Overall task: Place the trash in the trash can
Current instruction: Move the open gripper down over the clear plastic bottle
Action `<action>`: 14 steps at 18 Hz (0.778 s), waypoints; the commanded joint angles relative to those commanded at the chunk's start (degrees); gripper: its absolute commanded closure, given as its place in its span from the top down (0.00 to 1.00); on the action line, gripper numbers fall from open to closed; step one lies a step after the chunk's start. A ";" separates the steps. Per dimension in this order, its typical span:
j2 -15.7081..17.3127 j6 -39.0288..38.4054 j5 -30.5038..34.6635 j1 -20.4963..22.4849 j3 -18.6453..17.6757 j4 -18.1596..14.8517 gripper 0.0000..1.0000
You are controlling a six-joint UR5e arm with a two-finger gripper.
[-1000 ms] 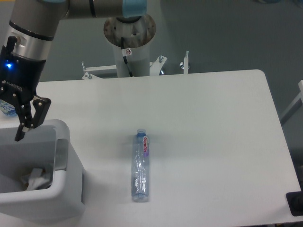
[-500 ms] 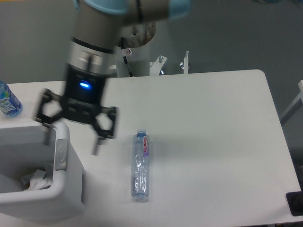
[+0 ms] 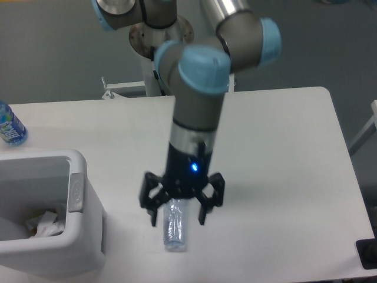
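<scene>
So the gripper (image 3: 178,222) is sitting right over the flattened bottle (image 3: 174,231) in the middle of the white table (image 3: 283,177), pointing down at a slant. Its two fingers (image 3: 154,215) are spread wide apart, one on each side of the bottle, and nothing is clamped between them. Whether the tips are already touching the tabletop I honestly can't tell from this angle. A small blue light glows on the wrist just above the gripper body.

The bottle lies flat on the table, long axis running roughly toward and away from the camera. Only its near end pokes out below the gripper; the cap end and the label are hidden behind the gripper body.

Over at the left edge is the trash can (image 3: 76,194), a big white bin with a thick rounded rim, well apart from the bottle. Inside it, at the bottom, there's a crumpled white wrapper (image 3: 42,224), so that bit of trash is already in. The bottle is still out on the table.

Further back on the left, behind the bin, stands an uncrushed bottle with a blue label (image 3: 10,125), partly cut off by the frame edge. The arm's round base mount (image 3: 147,36) is visible beyond the table's far edge.
</scene>
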 joint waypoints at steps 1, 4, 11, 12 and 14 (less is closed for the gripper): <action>-0.62 1.41 1.22 0.00 -0.70 0.08 1.00; -1.24 9.56 3.17 -0.44 -4.21 0.35 1.00; -4.14 15.92 4.65 -2.19 -7.39 0.44 1.00; -4.49 15.92 5.62 -2.72 -7.30 0.52 1.00; -4.93 15.92 5.72 -3.08 -7.30 0.61 1.00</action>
